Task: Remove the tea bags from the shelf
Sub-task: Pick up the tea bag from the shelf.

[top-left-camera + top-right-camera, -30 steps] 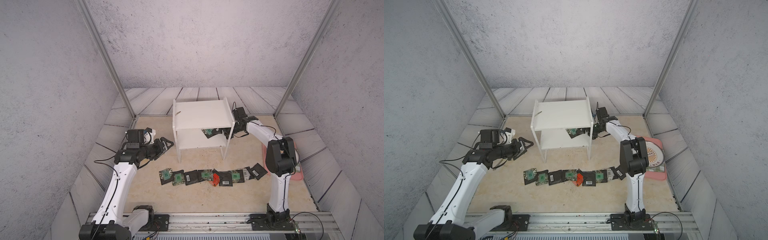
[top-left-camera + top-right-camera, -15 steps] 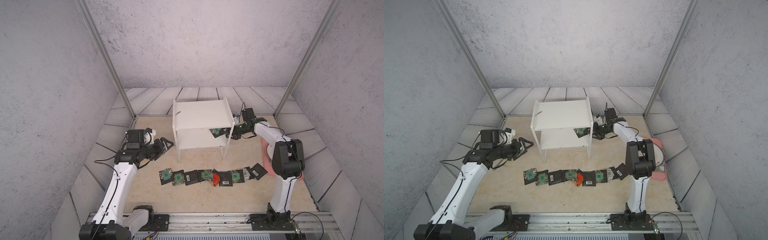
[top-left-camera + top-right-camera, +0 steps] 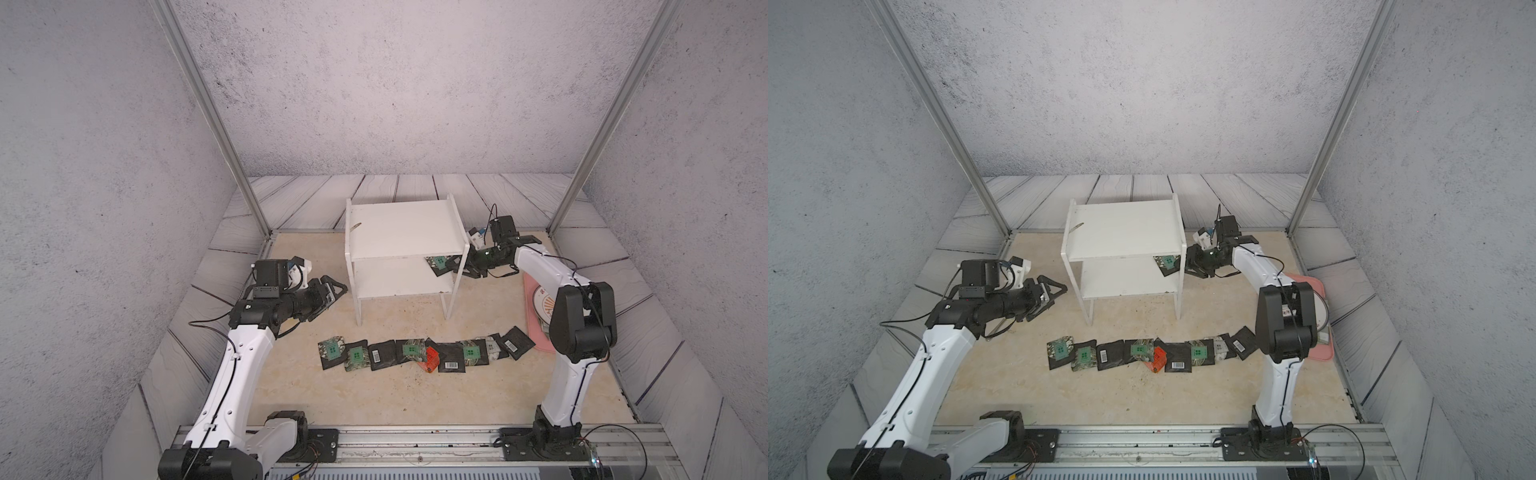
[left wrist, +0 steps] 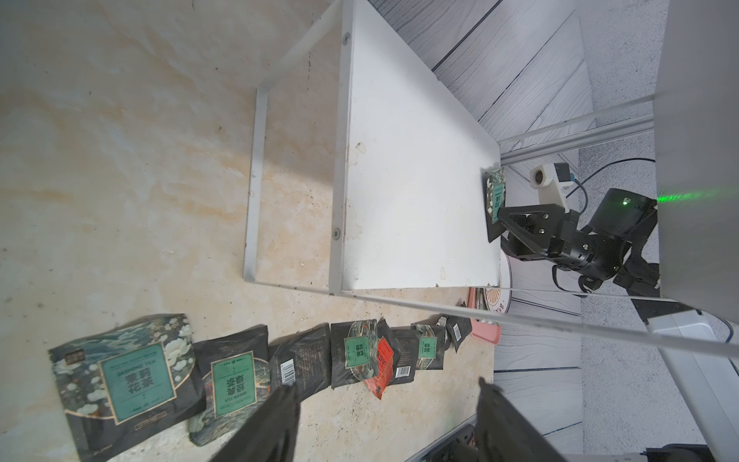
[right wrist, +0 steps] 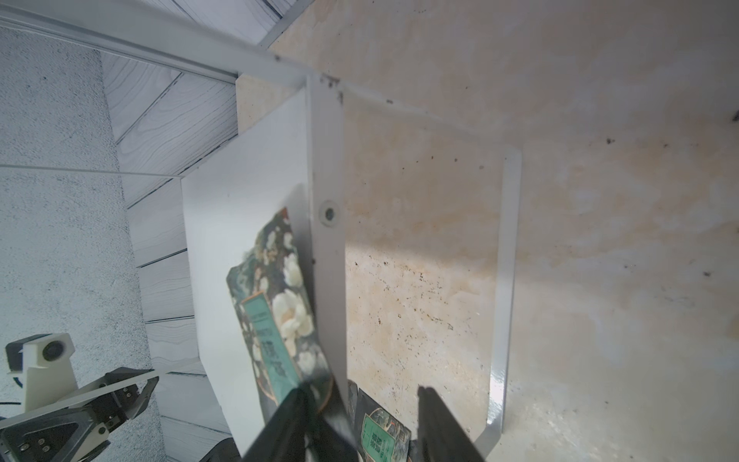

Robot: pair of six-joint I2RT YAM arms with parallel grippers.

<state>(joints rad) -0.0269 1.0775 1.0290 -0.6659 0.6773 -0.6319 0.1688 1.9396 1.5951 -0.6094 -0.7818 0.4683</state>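
**A:** What lies nearest?

**B:** A row of tea bags [image 3: 415, 353] on the table [image 3: 374, 399], overlapping edge to edge, with the red-orange one [image 3: 431, 359] about midway. The row sits lower than the left pincer [image 4: 387, 388] and off to its right.

**A:** And that pincer?

**B:** Its jaws stand wide apart with nothing between them. It hangs above the table, pointed at the shelf [image 3: 399, 228], close to the near side frame [image 4: 256, 180] but not touching it.

**A:** Is anything on the shelf?

**B:** One tea bag [image 5: 276, 316]. It lies on the lower board [image 3: 395, 278], at the end where the right pincer [image 5: 360, 396] reaches in, right against the frame's bar [image 5: 326, 256].

**A:** Does the right pincer have it?

**B:** One finger [image 5: 286, 424] lies over the bag's end. The other finger [image 5: 440, 424] stands clear on the far side of the bar. The jaws are partway apart and not clamped on the bag.
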